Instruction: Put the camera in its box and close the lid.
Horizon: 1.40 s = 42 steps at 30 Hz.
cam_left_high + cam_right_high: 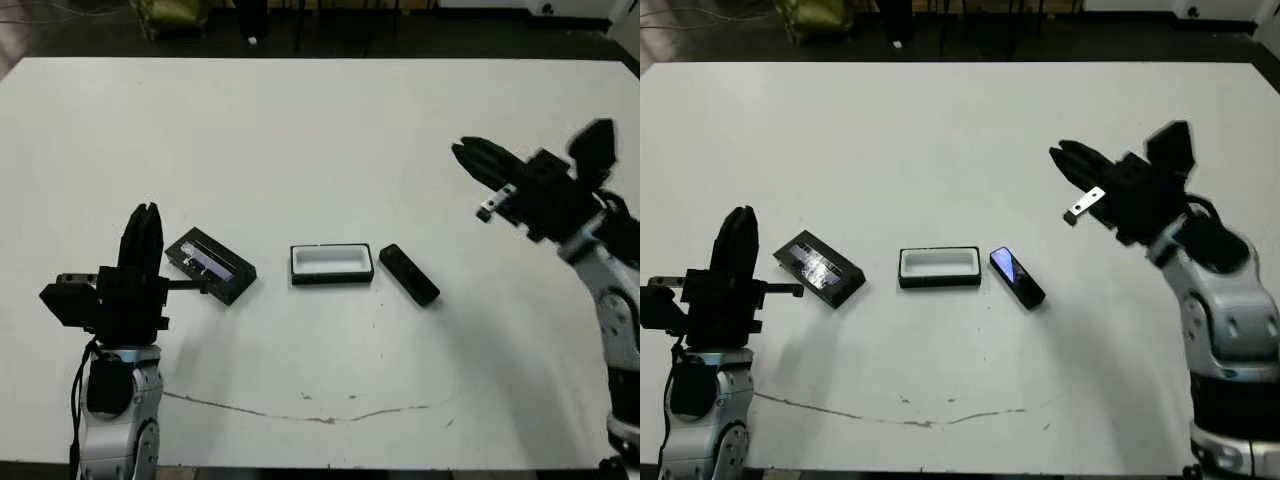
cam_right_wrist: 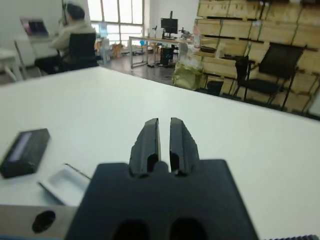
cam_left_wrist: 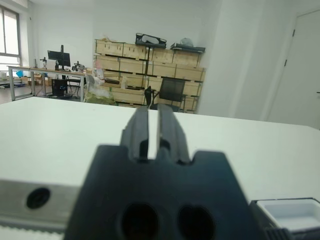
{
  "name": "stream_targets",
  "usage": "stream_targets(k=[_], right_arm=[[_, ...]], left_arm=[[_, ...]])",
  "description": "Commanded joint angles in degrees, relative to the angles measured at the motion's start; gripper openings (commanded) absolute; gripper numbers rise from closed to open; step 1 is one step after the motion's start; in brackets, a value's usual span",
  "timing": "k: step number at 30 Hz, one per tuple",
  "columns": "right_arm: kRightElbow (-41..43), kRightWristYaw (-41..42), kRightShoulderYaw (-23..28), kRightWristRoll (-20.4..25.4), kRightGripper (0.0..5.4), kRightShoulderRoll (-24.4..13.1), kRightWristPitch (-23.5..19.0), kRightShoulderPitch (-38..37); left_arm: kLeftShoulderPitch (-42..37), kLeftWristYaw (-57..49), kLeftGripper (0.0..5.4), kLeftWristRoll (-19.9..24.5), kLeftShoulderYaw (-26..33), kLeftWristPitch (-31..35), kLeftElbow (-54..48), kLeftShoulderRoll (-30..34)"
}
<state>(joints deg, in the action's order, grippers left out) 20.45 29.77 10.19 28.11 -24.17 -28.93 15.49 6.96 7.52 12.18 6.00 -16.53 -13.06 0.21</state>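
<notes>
Worktop [image 1: 320,140]: big white slab, w/ a thin brownish crack line near the front edge. Three task things sit in a row across the middle, none stacked or nested.

Left hand [image 1: 142,232] is at the robot's left, held above the worktop, fingers pointing away from the robot. In the left wrist view its fingers are narrow, just a slit between them, holding nothing. Right hand [image 1: 1072,160] is raised over the right side, well apart from the row, tips aimed toward the centre. Right wrist view shows the same: fingers nearly together, nothing held.

Lid [image 1: 210,265] lies flat at the left end of the row, skewed, silvery strip up, just beside the left hand but not touching it. Box [image 1: 331,264] is in the middle, open, white lining showing, nothing inside. Camera [image 1: 1016,277] lies just right of the box, at an angle, near its right end w/ a small gap, bluish glint on its face.

Step, as I read it: nothing started yet, so approach/pick of the camera comes first. Next move likely calls for the right hand, since it's nearer: spread the fingers, drop over the bar, turn the wrist to match its skew & grip across the narrow width. Then it must be squared to the box, as the fit looks close. Lid comes after, prob. a left-hand job.
</notes>
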Motion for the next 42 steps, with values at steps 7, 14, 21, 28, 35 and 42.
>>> stream_targets(k=[7, 14, 21, 28, 35, 42], right_arm=[[8.7, -5.1, -3.8, -7.0, 0.00, 0.8, 4.3, -15.5], [7.5, -5.6, -6.2, -12.6, 0.36, 1.2, 10.2, -20.9], [3.5, -4.2, -8.3, -15.6, 1.89, 0.6, 15.0, -22.3], [3.0, -2.2, -8.9, -14.1, 3.43, 0.7, 13.7, -21.8], [4.8, -1.9, -8.7, -12.6, 4.99, 0.4, 10.6, -21.7], [4.3, -1.4, -10.5, -12.3, 5.39, 0.6, 9.6, -22.3]], left_arm=[[0.6, -0.1, 0.03, -0.8, 0.2, -0.2, 1.4, 0.3], [0.6, 0.2, 0.00, -0.4, 0.1, 0.4, 1.1, 0.5], [0.6, 0.0, 0.00, -0.4, 0.0, 0.8, 1.0, 0.4], [0.4, 0.3, 0.00, -0.5, 0.0, 0.4, 1.3, 0.5], [0.2, 0.1, 0.00, -1.3, -0.1, 0.0, 1.4, 0.4], [0.4, -0.1, 0.00, -1.0, -0.2, 1.2, 0.8, 0.5]])
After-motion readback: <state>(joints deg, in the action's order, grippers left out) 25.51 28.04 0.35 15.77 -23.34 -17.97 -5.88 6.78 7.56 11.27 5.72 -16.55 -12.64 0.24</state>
